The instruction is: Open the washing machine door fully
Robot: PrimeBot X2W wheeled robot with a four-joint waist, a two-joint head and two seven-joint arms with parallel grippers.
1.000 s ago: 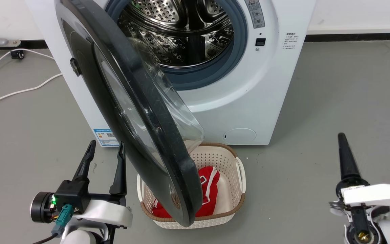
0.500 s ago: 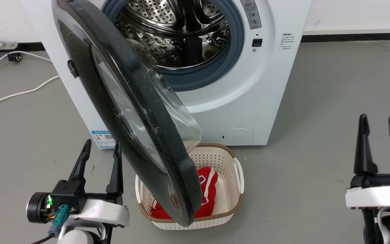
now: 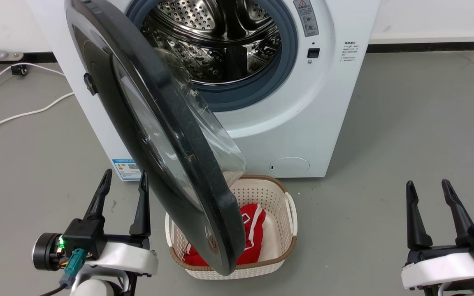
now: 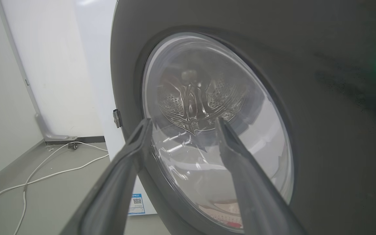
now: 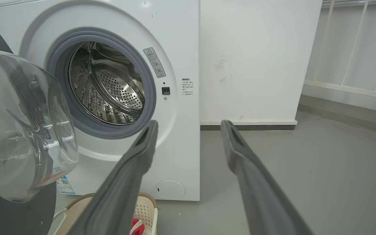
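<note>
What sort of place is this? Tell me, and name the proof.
Probably a laundry or utility room: a white front-loading washing machine with its door open, a basket holding red clothing before it, and a bare grey floor.

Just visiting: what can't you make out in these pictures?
- Head view: the washing machine door covers the left side of the laundry basket and part of the red cloth in it.
- Head view: the top of the washing machine is cut off by the upper edge.
- Head view: print on the blue label is too small to read.
- Left wrist view: the drum looks warped through the door glass.
</note>
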